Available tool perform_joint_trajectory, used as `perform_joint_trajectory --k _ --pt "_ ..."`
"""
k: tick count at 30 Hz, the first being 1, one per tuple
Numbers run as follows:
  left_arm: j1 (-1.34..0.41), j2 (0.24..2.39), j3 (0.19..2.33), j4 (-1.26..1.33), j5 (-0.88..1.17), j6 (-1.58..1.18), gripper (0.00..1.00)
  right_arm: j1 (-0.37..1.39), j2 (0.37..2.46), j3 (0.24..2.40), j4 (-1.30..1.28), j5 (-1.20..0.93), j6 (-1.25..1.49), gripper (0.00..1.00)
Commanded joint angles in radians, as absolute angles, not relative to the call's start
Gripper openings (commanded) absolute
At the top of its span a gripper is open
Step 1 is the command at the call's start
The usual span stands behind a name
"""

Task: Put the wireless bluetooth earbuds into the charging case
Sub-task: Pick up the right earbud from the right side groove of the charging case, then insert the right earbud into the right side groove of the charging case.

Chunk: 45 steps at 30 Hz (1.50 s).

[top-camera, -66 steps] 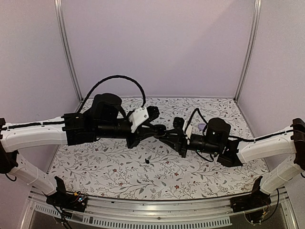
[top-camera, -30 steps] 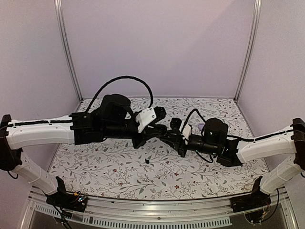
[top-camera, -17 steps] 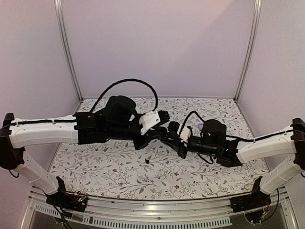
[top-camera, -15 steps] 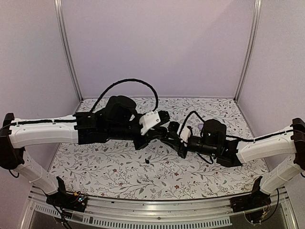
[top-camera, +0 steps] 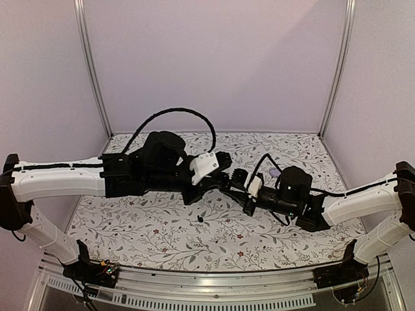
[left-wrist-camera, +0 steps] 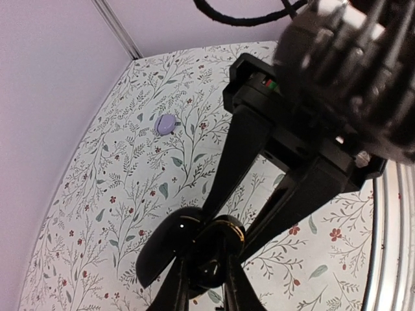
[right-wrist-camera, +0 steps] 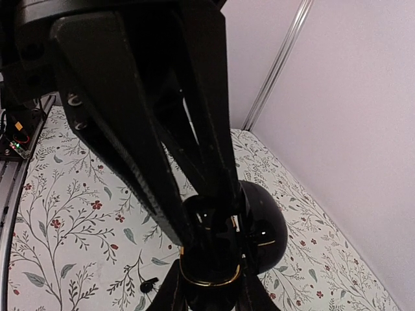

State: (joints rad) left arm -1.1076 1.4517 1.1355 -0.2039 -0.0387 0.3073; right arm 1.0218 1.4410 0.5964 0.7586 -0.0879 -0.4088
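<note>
The charging case [right-wrist-camera: 259, 228], glossy black with a gold rim, is open and held in the air over the middle of the cloth. My right gripper [right-wrist-camera: 209, 278] is shut on its base; in the top view that gripper [top-camera: 240, 189] meets my left one. My left gripper [left-wrist-camera: 209, 269] is shut on a small glossy black earbud [left-wrist-camera: 211, 271] and holds it at the case's open base [left-wrist-camera: 227, 234]; in the top view it [top-camera: 225, 181] points right. The second earbud [top-camera: 200, 219] lies on the cloth below, and it also shows in the right wrist view [right-wrist-camera: 148, 284].
A small pale lavender piece [left-wrist-camera: 167, 124] lies alone on the patterned cloth toward the back right. Lilac walls with metal corner posts [top-camera: 91, 71] close in the back and sides. A metal rail [top-camera: 207, 285] runs along the near edge.
My left arm has pushed rightward until its fingers meet the right gripper. The right gripper has drawn a little nearer and lower with the case. The loose earbud has not moved.
</note>
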Motion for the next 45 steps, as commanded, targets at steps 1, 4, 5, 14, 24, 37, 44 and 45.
perform_joint_trajectory --k 1,4,5,14,24,37,44,45 --pt "-1.119 1.427 1.112 -0.247 -0.069 0.317 0.04 1.033 1.404 0.576 0.870 -0.084 -0.434 0.00" --pt "-1.119 1.418 1.107 -0.245 -0.081 0.316 0.04 1.034 1.402 0.564 0.893 -0.079 -0.443 0.00" --pt "-1.118 1.415 1.105 -0.244 -0.083 0.315 0.04 1.033 1.403 0.561 0.897 -0.078 -0.448 0.00" --pt "-1.120 1.397 1.088 -0.235 -0.111 0.310 0.04 1.034 1.413 0.533 0.946 -0.055 -0.487 0.00" --pt "-1.118 1.380 1.083 -0.218 -0.073 0.315 0.04 1.034 1.414 0.501 1.007 -0.045 -0.528 0.00" --pt "-1.152 1.386 1.072 -0.130 -0.035 0.283 0.04 1.034 1.427 0.467 1.111 -0.018 -0.575 0.00" --pt "-1.154 1.411 1.075 -0.063 -0.084 0.236 0.03 1.039 1.436 0.482 1.087 0.042 -0.570 0.00" --pt "-1.155 1.414 1.077 -0.059 -0.095 0.232 0.03 1.040 1.435 0.483 1.085 0.046 -0.571 0.00"
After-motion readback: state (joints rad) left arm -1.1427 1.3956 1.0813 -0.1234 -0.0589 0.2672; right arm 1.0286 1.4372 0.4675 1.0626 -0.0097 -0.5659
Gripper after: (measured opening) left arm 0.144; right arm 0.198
